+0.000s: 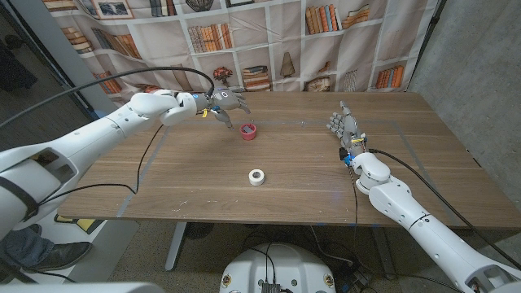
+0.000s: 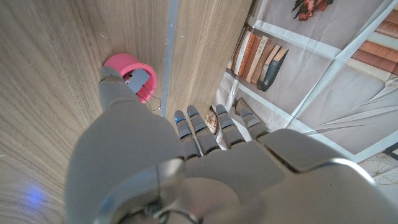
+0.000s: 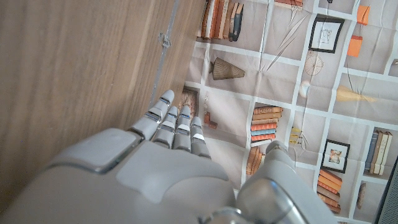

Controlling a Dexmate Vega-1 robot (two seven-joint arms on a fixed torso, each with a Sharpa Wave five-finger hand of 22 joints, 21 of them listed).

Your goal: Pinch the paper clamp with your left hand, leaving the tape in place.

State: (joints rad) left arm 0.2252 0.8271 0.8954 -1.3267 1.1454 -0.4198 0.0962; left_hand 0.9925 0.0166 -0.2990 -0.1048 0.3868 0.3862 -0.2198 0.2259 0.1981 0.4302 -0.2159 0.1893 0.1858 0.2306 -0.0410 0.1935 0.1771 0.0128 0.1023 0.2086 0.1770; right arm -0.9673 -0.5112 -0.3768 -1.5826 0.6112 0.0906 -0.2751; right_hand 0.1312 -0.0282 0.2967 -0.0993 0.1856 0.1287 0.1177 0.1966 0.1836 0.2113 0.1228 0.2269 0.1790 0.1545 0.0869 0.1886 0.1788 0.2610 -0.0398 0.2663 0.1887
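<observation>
Clamp sits just beside left hand fingertips, seemingly spread, untouched

Paper clamp sits on the desk, toward the far side, left of centre. Tape lies on the desk nearer the front edge, slightly right of the paper clamp, well apart from it. Left hand hangs over the far left part of the desk, just behind and left of the paper clamp. Right hand stands at the right side, well apart from both. Bookshelf backdrop hangs behind the desk.
</observation>
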